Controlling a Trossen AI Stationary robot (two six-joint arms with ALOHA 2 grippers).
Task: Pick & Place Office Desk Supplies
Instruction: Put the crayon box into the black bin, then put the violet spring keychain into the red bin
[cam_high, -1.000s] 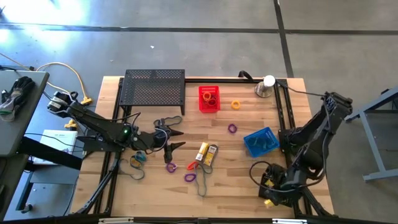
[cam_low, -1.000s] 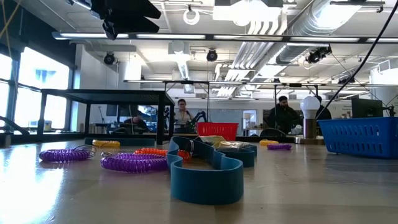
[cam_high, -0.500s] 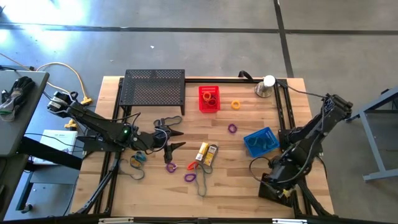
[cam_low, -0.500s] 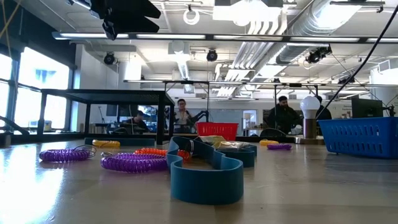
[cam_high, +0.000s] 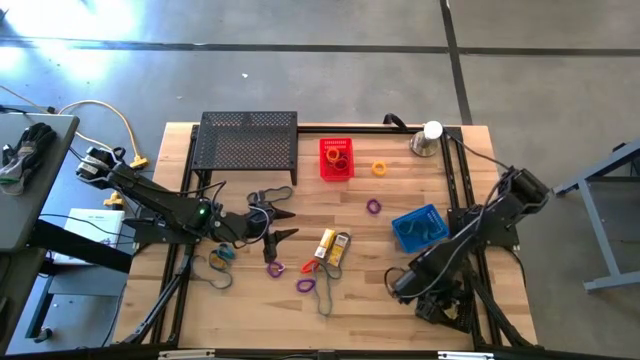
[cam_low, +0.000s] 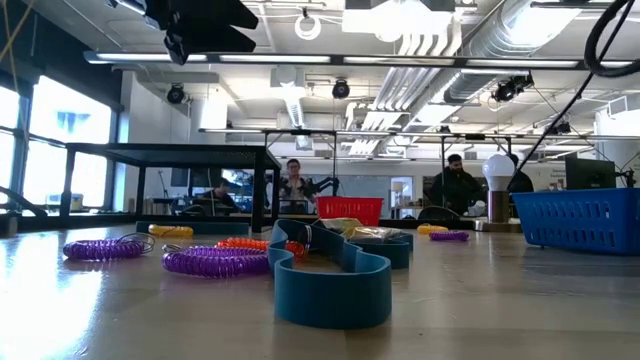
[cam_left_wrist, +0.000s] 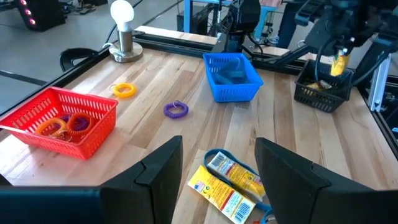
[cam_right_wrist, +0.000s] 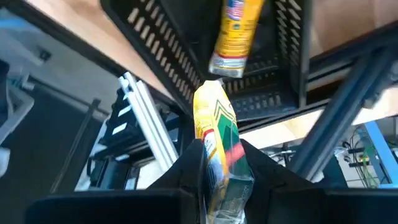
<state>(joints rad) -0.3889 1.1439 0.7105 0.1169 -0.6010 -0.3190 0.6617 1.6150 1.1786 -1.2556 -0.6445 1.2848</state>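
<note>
At the table's near right corner, a yellow box is being gripped between the closed fingers of the right gripper, directly above a black bin in which a second yellow box is already lying; the held one is judged to be positioned for release there. The right arm is being folded low, its wrist angled down over the bin. The left gripper is being held open and empty over mid-table, just short of two yellow-and-white boxes, presumably the next pick.
</note>
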